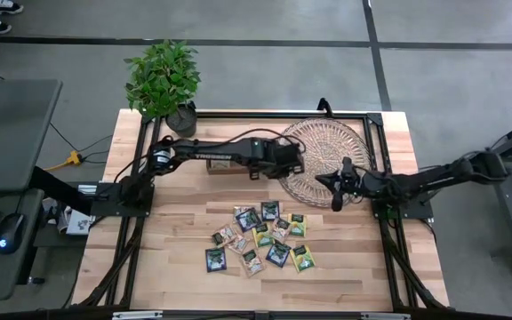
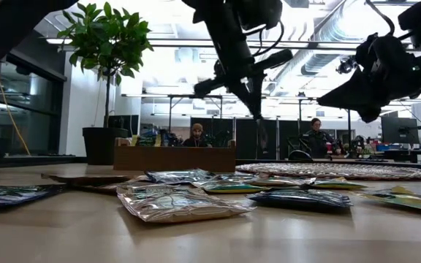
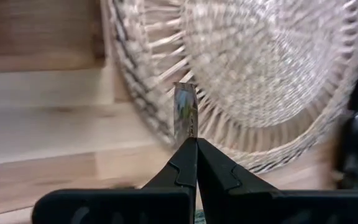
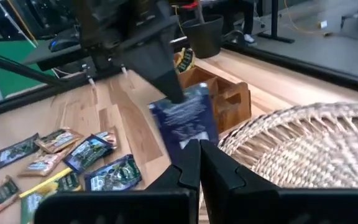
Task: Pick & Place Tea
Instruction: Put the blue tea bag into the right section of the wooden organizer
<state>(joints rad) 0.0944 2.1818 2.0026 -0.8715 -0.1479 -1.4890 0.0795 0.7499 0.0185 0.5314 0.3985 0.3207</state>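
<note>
Left wrist view shows our left gripper (image 3: 190, 144) pinching a dark tea sachet (image 3: 184, 115) edge-on above the wicker tray's (image 3: 278, 81) rim; we should carry it steadily to the right gripper. Right gripper (image 1: 336, 200) waits closed, empty.

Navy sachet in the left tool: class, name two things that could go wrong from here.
1. The left tool pinches the sachet by one edge only, so it may slip and land on the tray or table, not in the box.
2. The shut right tool hangs close by; the arms might collide.
</note>
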